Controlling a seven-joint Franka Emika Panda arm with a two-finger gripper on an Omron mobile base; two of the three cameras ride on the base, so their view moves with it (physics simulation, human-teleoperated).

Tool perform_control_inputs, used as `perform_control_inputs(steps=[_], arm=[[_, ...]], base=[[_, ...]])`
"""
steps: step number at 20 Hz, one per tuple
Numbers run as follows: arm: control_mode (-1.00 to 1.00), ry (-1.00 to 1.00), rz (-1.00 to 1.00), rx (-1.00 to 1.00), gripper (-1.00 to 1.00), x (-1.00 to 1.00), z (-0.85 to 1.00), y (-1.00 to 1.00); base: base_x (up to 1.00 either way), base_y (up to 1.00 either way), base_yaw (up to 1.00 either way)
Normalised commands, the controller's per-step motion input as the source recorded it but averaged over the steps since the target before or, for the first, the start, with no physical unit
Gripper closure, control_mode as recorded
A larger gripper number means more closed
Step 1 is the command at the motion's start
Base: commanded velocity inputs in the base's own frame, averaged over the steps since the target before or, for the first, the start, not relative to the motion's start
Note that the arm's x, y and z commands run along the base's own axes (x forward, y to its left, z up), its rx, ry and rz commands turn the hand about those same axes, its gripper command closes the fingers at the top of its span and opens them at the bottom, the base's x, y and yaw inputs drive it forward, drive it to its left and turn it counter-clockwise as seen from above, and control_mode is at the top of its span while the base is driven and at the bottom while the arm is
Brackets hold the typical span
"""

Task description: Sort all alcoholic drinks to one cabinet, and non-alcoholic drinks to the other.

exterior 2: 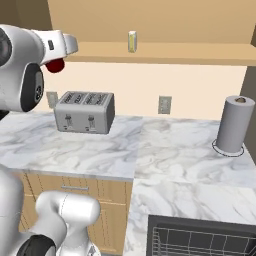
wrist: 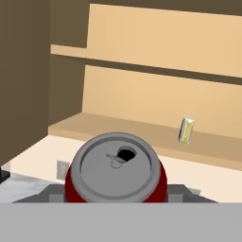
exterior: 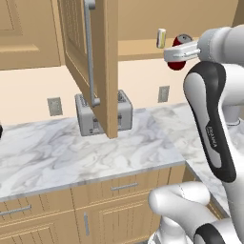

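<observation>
The red can [wrist: 116, 176] sits right in the claw [wrist: 116, 196], its silver top with the pull tab facing the hand camera and its red sides filling the space between the two fingers, so the claw is closed on the can at about half its spread. From the base cameras the same can [exterior: 177, 53] shows as a red shape under the white hand, raised high above the tabletop [exterior: 71, 152] and level with the bottom shelf of the open wall cabinet [exterior: 143, 47]. Beyond the claw and a little to its right in the hand view, a small pale carton [wrist: 186, 130] stands upright on that cabinet shelf, well apart from the can; the left base view shows it [exterior: 161, 38] just beside the hand, and the right base view shows it [exterior 2: 132, 41] alone on the shelf board. Whether it bears a red mark is too small to tell. To the claw's left the cabinet door [exterior: 93, 62] hangs open with its long grey bar handle [exterior: 89, 52]. Below the claw a silver toaster [exterior 2: 85, 111] stands on the marble tabletop against the wall, and far off to the right stands a grey paper-towel roll [exterior 2: 232, 124].
</observation>
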Motion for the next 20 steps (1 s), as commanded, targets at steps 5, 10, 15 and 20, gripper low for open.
perform_control_inputs(steps=[5, 10, 15, 20], arm=[[-1.00, 0.00, 0.00, 0.00, 1.00, 0.28, 0.01, 0.00], [-1.00, 0.00, 0.00, 0.00, 1.00, 0.29, 0.00, 0.01], [-1.00, 0.00, 0.00, 0.00, 1.00, 0.29, 0.00, 0.01], [-1.00, 0.00, 0.00, 0.00, 1.00, 0.27, 0.00, 0.02]], base=[[0.00, 0.00, 0.00], [0.00, 0.00, 0.00], [0.00, 0.00, 0.00], [0.00, 0.00, 0.00]])
